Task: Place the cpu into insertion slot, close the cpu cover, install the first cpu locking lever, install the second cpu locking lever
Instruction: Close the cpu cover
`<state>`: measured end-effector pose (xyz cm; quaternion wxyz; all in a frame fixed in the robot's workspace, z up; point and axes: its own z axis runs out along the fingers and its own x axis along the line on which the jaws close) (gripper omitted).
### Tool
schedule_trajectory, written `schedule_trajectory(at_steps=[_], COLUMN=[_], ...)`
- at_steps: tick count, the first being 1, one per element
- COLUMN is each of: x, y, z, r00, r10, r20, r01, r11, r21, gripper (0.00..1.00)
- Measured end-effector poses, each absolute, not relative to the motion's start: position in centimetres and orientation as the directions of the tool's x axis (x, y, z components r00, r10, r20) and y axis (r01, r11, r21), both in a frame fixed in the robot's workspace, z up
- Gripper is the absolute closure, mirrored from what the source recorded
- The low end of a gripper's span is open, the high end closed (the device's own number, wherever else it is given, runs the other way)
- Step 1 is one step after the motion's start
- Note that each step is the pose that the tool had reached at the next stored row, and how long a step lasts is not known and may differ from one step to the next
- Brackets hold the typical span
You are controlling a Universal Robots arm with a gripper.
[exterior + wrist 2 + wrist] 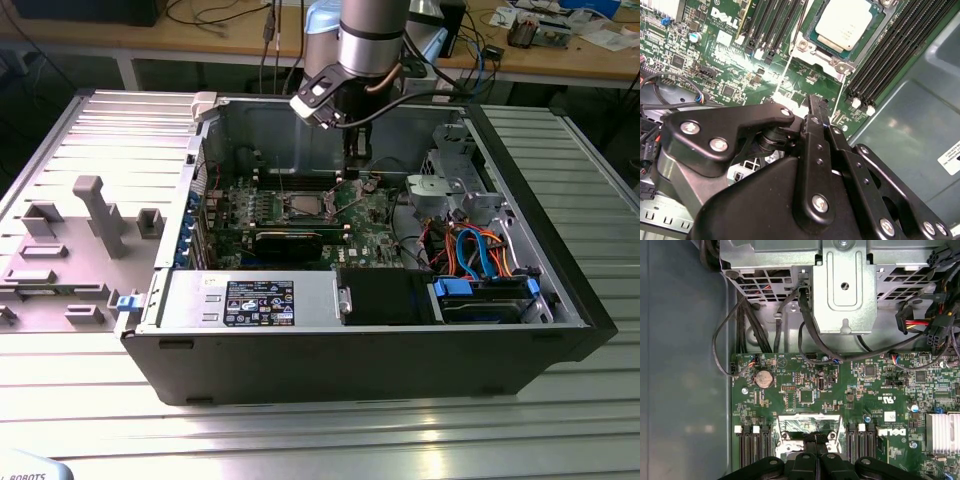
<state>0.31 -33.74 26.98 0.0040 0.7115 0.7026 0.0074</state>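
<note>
Hovering just beside the insertion slot point(303, 207) near the exterior view's centre, where the cpu point(844, 25) already sits, the jaws are pinched shut on nothing, we judge so they can push as one blunt tip.

Silvery square cpu point(845, 25) in metal-rimmed insertion slot point(826, 56) on green motherboard point(375, 215) — long black memory slots point(890, 55) either side. Board inside open black computer case point(300, 365) on ribbed metal table point(100, 370); metal drive cage point(450, 185) at exterior view's right.
</note>
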Motion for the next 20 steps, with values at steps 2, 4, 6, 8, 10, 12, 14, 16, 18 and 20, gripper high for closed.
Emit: schedule_trajectory(at_steps=[2,4,6,8,10,12,14,16,18,20], x=[0.4,0.6,0.8,1.4,2.0,2.6,3.2,3.8,4.0,4.3], y=[-33.7,-33.7,-33.7,-33.7,-33.7,-33.7,-33.6,-33.6,-33.5,-33.4], z=[26.9,26.8,26.7,26.6,26.5,26.4,26.2,26.0,25.8,25.5], r00=[0.012,0.012,0.013,0.013,0.013,0.012,0.013,0.012,0.013,0.012], r10=[1.0,1.0,1.0,1.0,1.0,1.0,1.0,1.0,1.0,1.0], r20=[0.005,0.005,0.005,0.005,0.005,0.005,0.005,0.004,0.004,0.003], r01=[1.0,1.0,1.0,1.0,1.0,1.0,1.0,1.0,1.0,1.0], r11=[-0.013,-0.012,-0.013,-0.013,-0.013,-0.013,-0.013,-0.012,-0.013,-0.013], r21=[0.016,0.016,0.016,0.016,0.016,0.016,0.015,0.015,0.015,0.015], gripper=[0.89,0.89,0.89,0.89,0.89,0.89,0.89,0.89,0.89,0.89])
